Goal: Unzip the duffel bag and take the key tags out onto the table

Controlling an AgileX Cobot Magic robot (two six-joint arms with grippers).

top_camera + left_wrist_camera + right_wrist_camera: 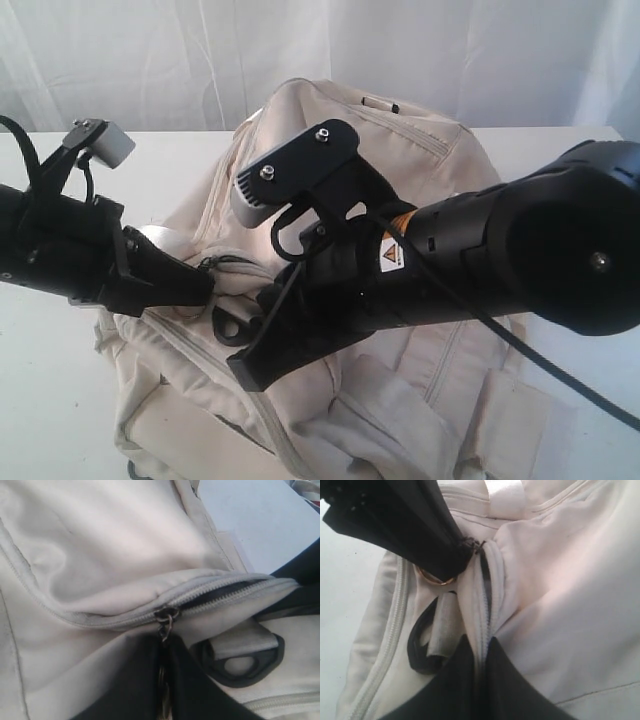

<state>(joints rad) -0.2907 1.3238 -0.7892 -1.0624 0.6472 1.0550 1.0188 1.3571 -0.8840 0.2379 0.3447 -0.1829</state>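
Observation:
The cream duffel bag [420, 160] lies on the white table [50, 380]. Its top zipper [225, 591] is open for a short stretch past the slider, showing a dark gap. My left gripper [165, 645] is shut on the metal zipper pull [166, 622] just below the slider. Seen from outside, this gripper [205, 285] reaches in from the left. My right gripper [481, 647] is shut on the bag's fabric along the zipper, a little way from the left gripper [460, 555]. In the exterior view the right gripper [245, 375] comes down over the bag's middle. The key tags are hidden.
A black D-ring [245, 665] on a pale webbing strap lies beside the zipper, close to both grippers. A second closed zipper [385, 645] runs along the bag's side. A white curtain [150, 60] hangs behind the table.

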